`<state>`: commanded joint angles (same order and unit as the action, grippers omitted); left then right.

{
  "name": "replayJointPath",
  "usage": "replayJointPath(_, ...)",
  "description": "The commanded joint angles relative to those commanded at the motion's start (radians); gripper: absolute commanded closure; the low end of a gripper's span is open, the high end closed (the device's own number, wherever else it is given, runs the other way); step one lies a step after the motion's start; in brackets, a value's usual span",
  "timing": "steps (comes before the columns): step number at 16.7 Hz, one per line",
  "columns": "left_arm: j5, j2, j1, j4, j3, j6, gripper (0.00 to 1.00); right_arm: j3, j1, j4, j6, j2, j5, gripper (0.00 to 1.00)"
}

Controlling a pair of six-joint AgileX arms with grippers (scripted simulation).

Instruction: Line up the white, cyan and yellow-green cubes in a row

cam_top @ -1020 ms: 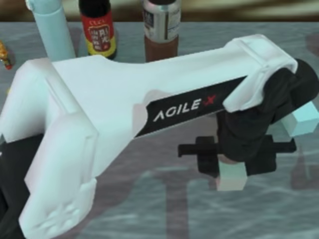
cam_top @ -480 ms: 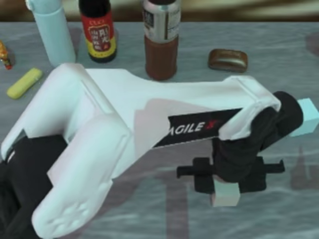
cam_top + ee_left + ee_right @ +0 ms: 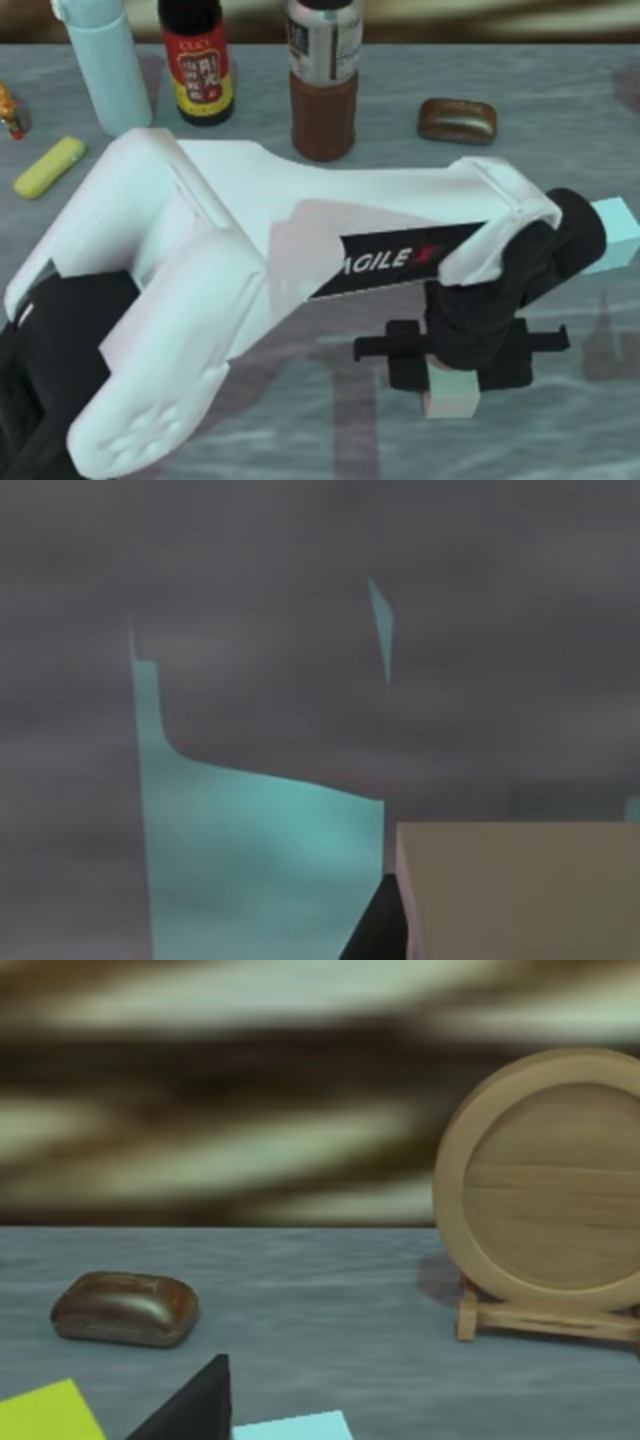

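The left gripper (image 3: pixel 452 372) clamps the white cube (image 3: pixel 450 397) at the table's five o'clock, the cyan cube (image 3: pixel 612 232) at three; a rigid, probably light block, best pinched on flat opposite faces

Left arm (image 3: pixel 250 270) covers most of the table (image 3: pixel 560 420) in the top view. White cube (image 3: pixel 450 395): only its lower part shows under the left pincer (image 3: pixel 458 352); finger contact hidden. Cyan cube (image 3: pixel 615 232) half behind the black wrist. Yellow-green cube (image 3: pixel 45 1412) cut by the right wrist frame's bottom left edge; not visible from above. Bottle (image 3: pixel 105 60), sauce bottle (image 3: pixel 198 55) and can (image 3: pixel 324 70) cropped at the top edge. Left wrist view: blurred, one tan block face (image 3: pixel 520 890) cut at the bottom right. Wooden disc (image 3: pixel 545 1195) clipped at the right edge.
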<state>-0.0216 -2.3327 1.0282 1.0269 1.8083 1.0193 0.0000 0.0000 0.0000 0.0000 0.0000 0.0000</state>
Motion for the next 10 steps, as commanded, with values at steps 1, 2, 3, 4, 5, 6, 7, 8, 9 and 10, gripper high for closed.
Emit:
replayJointPath(1, 0.0, 0.0, 0.0, 0.0, 0.0, 0.0, 0.62, 0.0, 0.0, 0.0, 0.0, 0.0, 0.0, 0.0)
replayJointPath(2, 0.0, 0.0, 0.0, 0.0, 0.0, 0.0, 0.55, 0.0, 0.0, 0.0, 0.0, 0.0, 0.0, 0.0)
replayJointPath(3, 0.0, 0.0, 0.0, 0.0, 0.0, 0.0, 0.47, 0.0, 0.0, 0.0, 0.0, 0.0, 0.0, 0.0)
replayJointPath(4, 0.0, 0.0, 0.0, 0.0, 0.0, 0.0, 0.4, 0.0, 0.0, 0.0, 0.0, 0.0, 0.0, 0.0)
replayJointPath(5, 0.0, 0.0, 0.0, 0.0, 0.0, 0.0, 0.32, 0.0, 0.0, 0.0, 0.0, 0.0, 0.0, 0.0)
replayJointPath(6, 0.0, 0.0, 0.0, 0.0, 0.0, 0.0, 0.25, 0.0, 0.0, 0.0, 0.0, 0.0, 0.0, 0.0)
replayJointPath(7, 0.0, 0.0, 0.0, 0.0, 0.0, 0.0, 0.17, 0.0, 0.0, 0.0, 0.0, 0.0, 0.0, 0.0)
replayJointPath(8, 0.0, 0.0, 0.0, 0.0, 0.0, 0.0, 0.1, 0.0, 0.0, 0.0, 0.0, 0.0, 0.0, 0.0)
replayJointPath(9, 0.0, 0.0, 0.0, 0.0, 0.0, 0.0, 0.02, 0.0, 0.0, 0.0, 0.0, 0.0, 0.0, 0.0)
replayJointPath(10, 0.0, 0.0, 0.0, 0.0, 0.0, 0.0, 0.0, 0.0, 0.0, 0.0, 0.0, 0.0, 0.0, 0.0)
